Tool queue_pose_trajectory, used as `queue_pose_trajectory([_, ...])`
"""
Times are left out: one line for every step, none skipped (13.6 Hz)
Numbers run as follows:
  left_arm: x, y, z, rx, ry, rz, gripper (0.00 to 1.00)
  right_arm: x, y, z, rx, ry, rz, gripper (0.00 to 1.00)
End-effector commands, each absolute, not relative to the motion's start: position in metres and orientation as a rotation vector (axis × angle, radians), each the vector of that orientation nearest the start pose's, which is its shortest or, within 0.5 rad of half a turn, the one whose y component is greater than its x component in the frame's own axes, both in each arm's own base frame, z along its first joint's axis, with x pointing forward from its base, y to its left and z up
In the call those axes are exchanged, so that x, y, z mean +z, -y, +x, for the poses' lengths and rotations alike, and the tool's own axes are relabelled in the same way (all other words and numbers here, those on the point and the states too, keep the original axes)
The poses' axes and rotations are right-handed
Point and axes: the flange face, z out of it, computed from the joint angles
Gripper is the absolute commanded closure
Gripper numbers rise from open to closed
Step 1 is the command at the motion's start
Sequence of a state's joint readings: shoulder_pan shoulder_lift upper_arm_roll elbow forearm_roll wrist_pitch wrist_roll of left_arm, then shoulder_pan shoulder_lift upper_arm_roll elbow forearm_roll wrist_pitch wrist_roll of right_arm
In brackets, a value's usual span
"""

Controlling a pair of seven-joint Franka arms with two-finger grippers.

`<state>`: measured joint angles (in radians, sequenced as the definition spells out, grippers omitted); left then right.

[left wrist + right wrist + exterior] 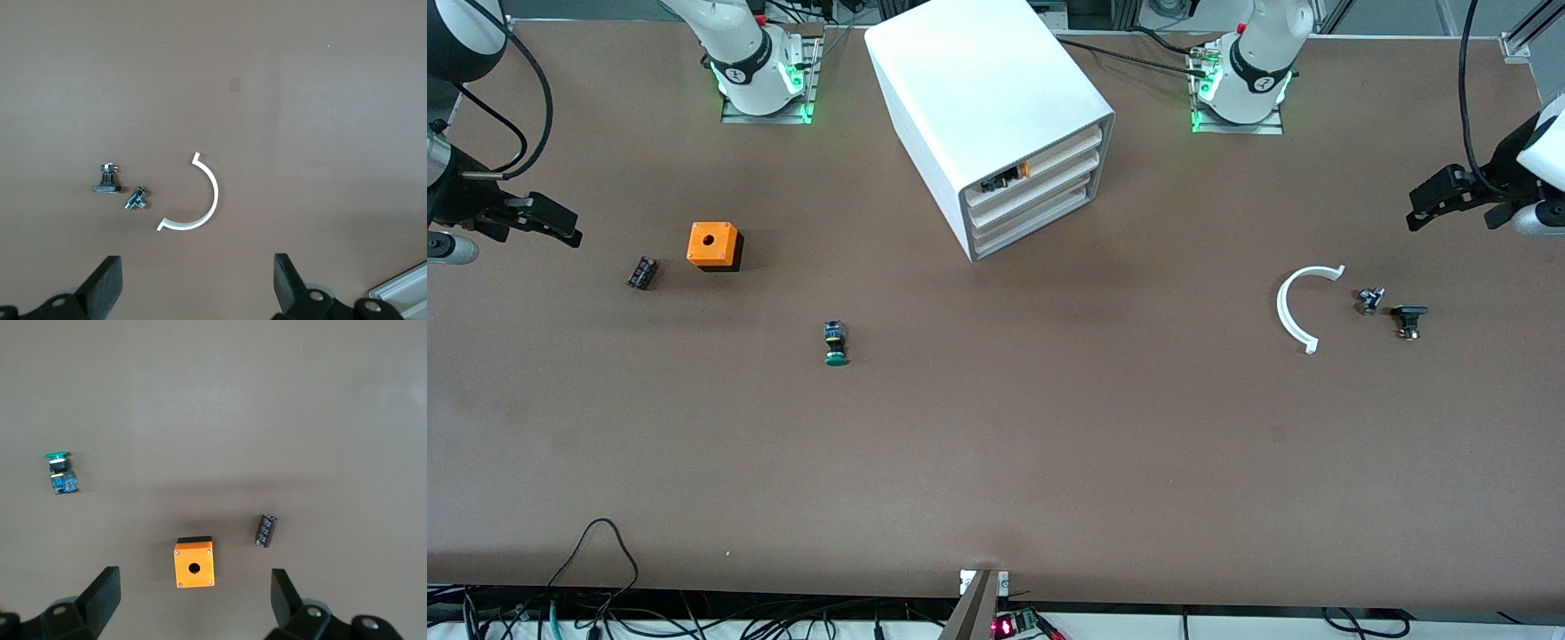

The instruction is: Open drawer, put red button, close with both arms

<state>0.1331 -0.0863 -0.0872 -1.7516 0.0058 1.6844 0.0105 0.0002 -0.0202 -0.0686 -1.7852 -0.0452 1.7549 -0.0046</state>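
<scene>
The white cabinet stands between the two arm bases with its three tray drawers all pushed in. The top tier shows a small orange-and-black piece. No red button shows in any view. My left gripper is open and empty, up over the left arm's end of the table; in the left wrist view it hangs above a white arc and two small dark parts. My right gripper is open and empty over the right arm's end; in the right wrist view it hangs beside an orange box.
A green-capped button lies mid-table. An orange box with a hole and a dark cylinder lie toward the right arm's end. A white arc and two small dark parts lie toward the left arm's end.
</scene>
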Motion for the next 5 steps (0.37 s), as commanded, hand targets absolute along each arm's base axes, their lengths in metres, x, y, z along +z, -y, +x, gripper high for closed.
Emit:
queue_pose_trajectory([0.6026,-0.0229,0.5361,-0.014,0.023,-3.144,0.00,0.5574,0.0399,0.5504,0.009,-0.083,-3.171,0.00])
queue_pose_trajectory([0.6024,-0.0229,0.5359,-0.012,0.023,-3.144,0.00,0.5574,0.0407,0.5504,0.009,-0.088,-3.171,0.00])
queue_pose_trajectory([0.6024,-0.0229,0.5359,-0.012,0.028,-3.144,0.00,0.5574,0.0408,0.5504,0.009,-0.088,-3.171,0.00])
queue_pose_trajectory([0.6038,-0.0195,0.5356,-0.014,0.021,-3.143,0.00,0.5574,0.0408,0.5504,0.009,-0.090,-3.171,0.00])
queue_pose_trajectory([0.6023,-0.0201,0.5351,0.000,0.023,-3.145,0.00,0.5574,0.0399,0.5504,0.009,-0.088,-3.171,0.00])
